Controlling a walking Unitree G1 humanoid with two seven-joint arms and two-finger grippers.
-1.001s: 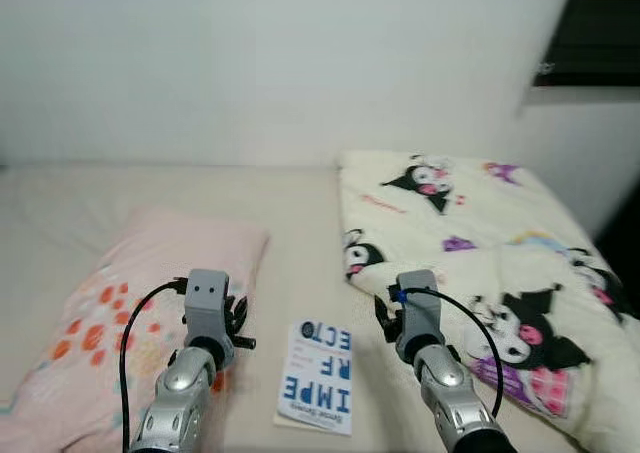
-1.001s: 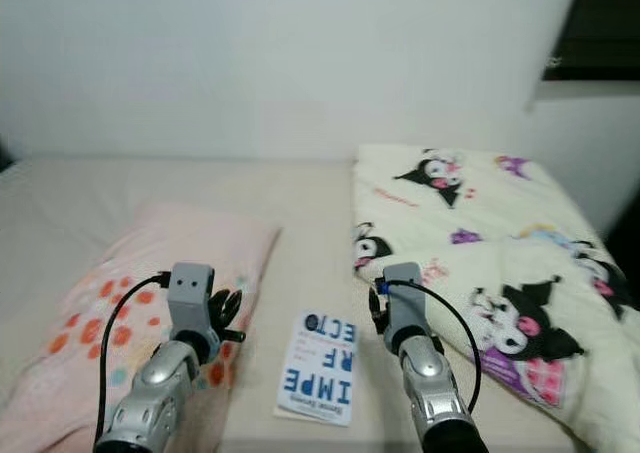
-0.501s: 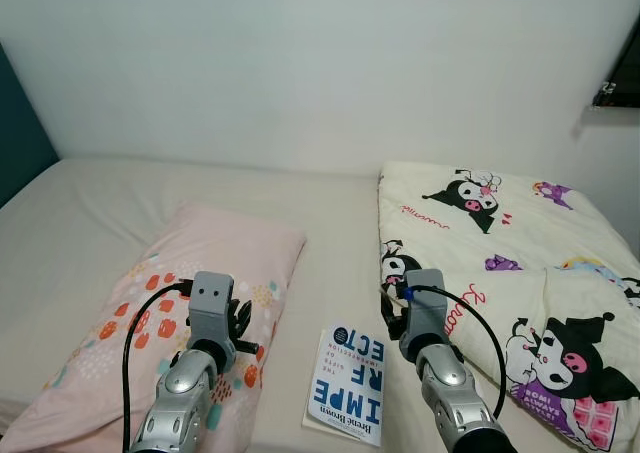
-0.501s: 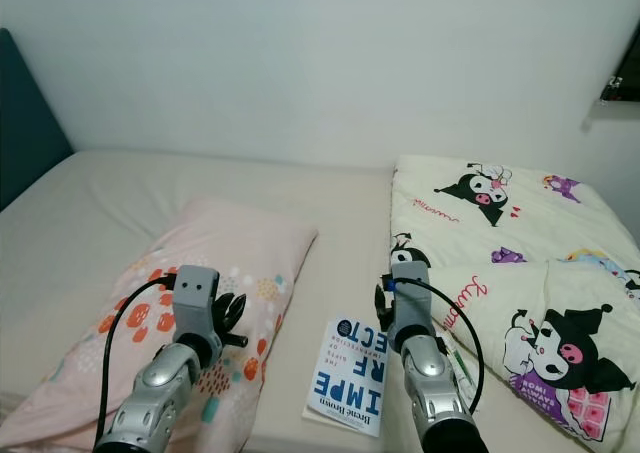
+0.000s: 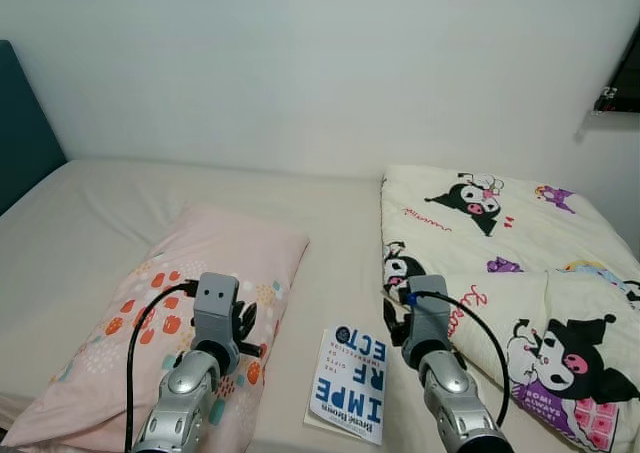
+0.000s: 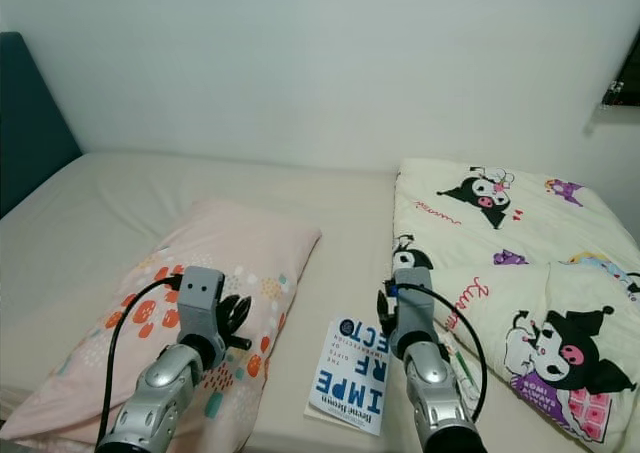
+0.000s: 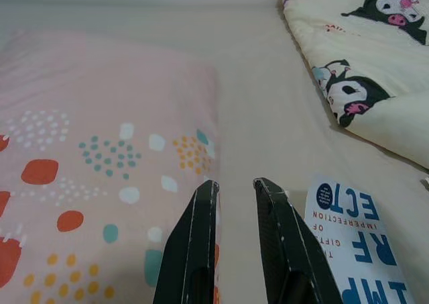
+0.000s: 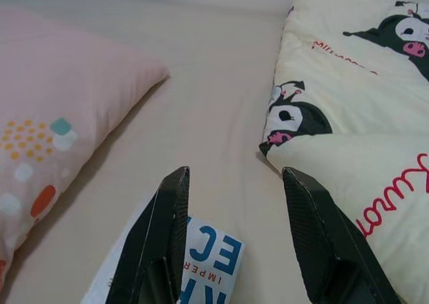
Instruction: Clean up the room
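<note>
Your view has swung left since a second ago and steadied, so the book (image 5: 349, 383) now lies on the bed (image 5: 100, 203) between both hovering tools, left tool (image 7: 234, 190) nearly closed and empty, right tool (image 8: 231, 183) spread, ready to reach.

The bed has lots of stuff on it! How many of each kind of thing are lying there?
Pillow, pink with coloured spots: 1
Book, white with blue letters: 1
Blanket, cream with cartoon characters: 1
Small item, white and green: 1
Total: 4 things on the bed.
</note>
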